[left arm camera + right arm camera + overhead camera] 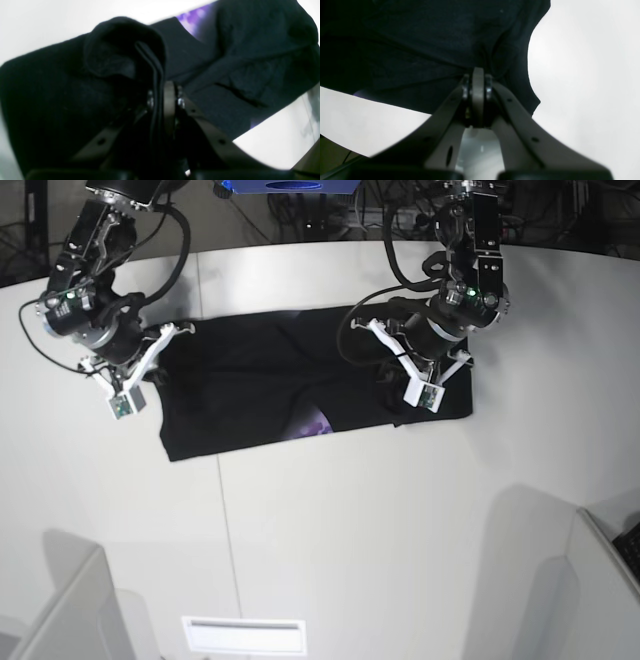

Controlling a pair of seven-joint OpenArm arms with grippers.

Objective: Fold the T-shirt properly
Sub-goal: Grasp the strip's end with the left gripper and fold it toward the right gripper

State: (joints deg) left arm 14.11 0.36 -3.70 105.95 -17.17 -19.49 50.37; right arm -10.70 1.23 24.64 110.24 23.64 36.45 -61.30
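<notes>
Table: white top (pixel 330 520), T-shirt (pixel 250 395) near far edge.
Grippers: left gripper (pixel 162 92) and right gripper (pixel 477 82) both pinch cloth — only the left one is moving.

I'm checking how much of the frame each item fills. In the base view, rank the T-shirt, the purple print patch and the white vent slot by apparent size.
1. T-shirt, by far the largest.
2. White vent slot.
3. Purple print patch, smallest, mostly hidden by folds.

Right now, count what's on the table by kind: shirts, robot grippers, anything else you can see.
T-shirt: 1, black, purple print showing
Grippers: 2, left gripper and right gripper, both pinching the shirt
Table: 1, white
Total: 4
</notes>
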